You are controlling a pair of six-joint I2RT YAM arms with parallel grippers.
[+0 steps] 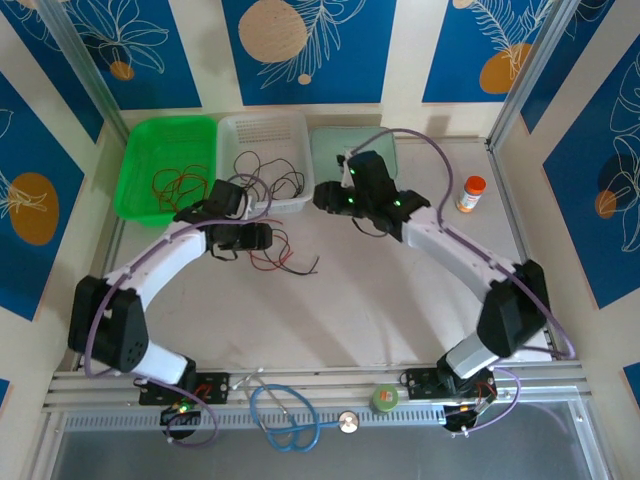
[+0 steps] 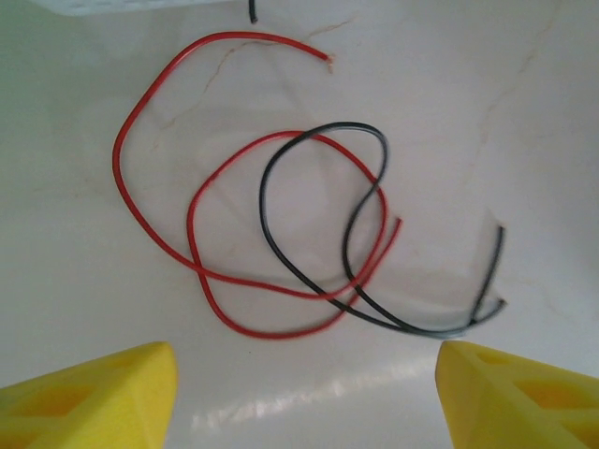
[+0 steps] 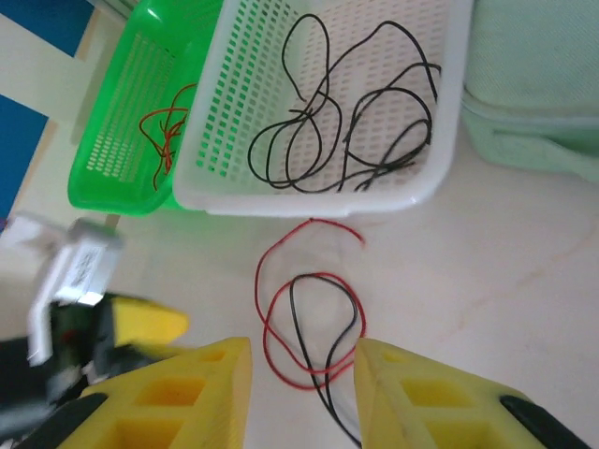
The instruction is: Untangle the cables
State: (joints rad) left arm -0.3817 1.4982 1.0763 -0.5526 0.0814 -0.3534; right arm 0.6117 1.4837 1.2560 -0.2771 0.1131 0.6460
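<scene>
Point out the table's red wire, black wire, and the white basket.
red wire [image 2: 116, 164], left wrist view, left bend
black wire [image 2: 262, 201], left wrist view, left bend
white basket [image 3: 299, 204], right wrist view, near rim

Left gripper [image 2: 304, 398], right gripper [image 3: 302, 393]: jaws apart

The top view looks steeply down from above and behind the arm bases, far enough off to take in the whole counter [image 1: 380, 310]. The left wrist view hangs close, facing almost straight down on the looped red and black wires [image 2: 190, 224]. The right wrist view sits farther back, tilted toward the white basket [image 3: 309, 201], and shares those same loops.
</scene>
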